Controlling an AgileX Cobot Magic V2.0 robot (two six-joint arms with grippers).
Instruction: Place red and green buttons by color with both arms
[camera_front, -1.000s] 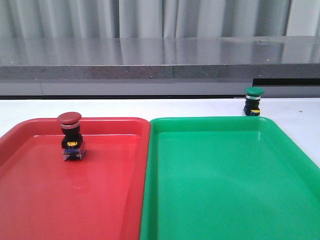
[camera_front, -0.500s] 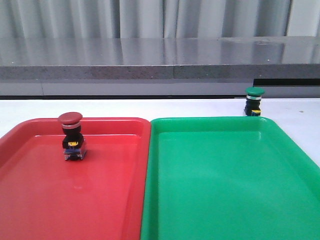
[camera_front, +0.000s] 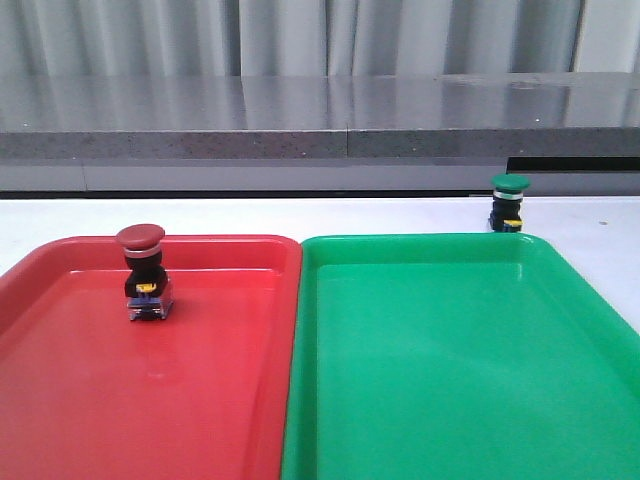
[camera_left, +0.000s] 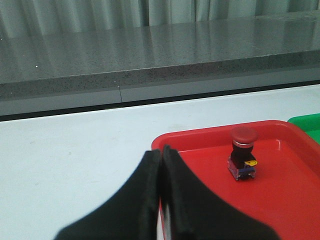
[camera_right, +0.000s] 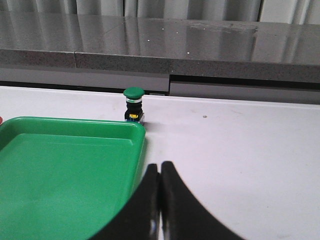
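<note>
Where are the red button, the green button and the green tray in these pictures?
red button (camera_front: 139, 237), front view, on its dark red cap.
green button (camera_right: 133, 92), right wrist view, on its green cap.
green tray (camera_front: 420, 243), front view, on its far rim.

White table (camera_front: 250, 212) carries red tray (camera_front: 60, 400) and green tray (camera_front: 560, 400) side by side, rims touching. Green button (camera_front: 508, 203) upright on bare tabletop — just behind green tray's far right corner.
</note>
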